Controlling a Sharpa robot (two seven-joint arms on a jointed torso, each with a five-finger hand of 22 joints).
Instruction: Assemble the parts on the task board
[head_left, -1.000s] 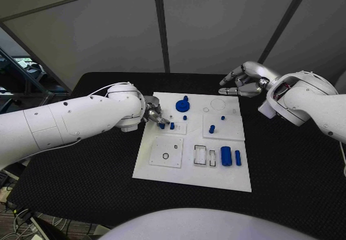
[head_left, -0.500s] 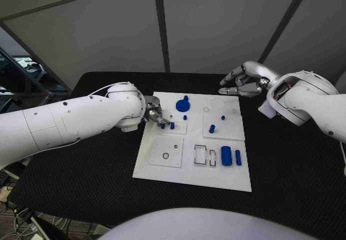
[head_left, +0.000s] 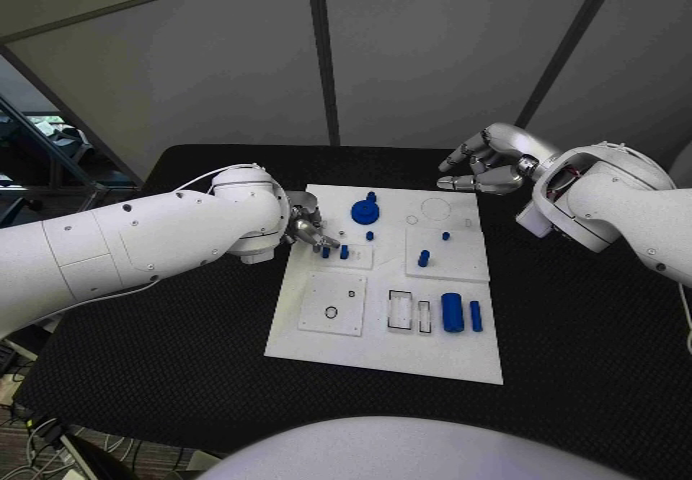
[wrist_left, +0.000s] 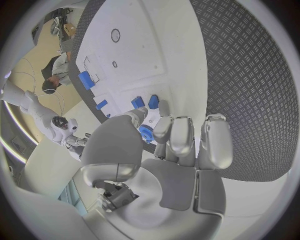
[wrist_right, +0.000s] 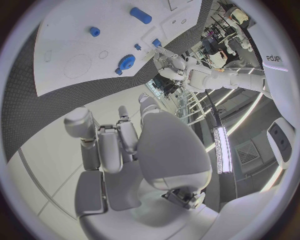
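The left hand (head_left: 306, 228) pinched a small blue part (wrist_left: 145, 133) over the task board (head_left: 378, 345). The right hand (head_left: 488, 165) waited, fingers curled and empty. Most parts looked unplaced.

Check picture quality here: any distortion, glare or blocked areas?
Head view: even light, sharp, no glare on the task board. Left wrist view: fisheye bends the board edges; the left hand blocks the middle. Right wrist view: same bending, with bright room lights at the rim.
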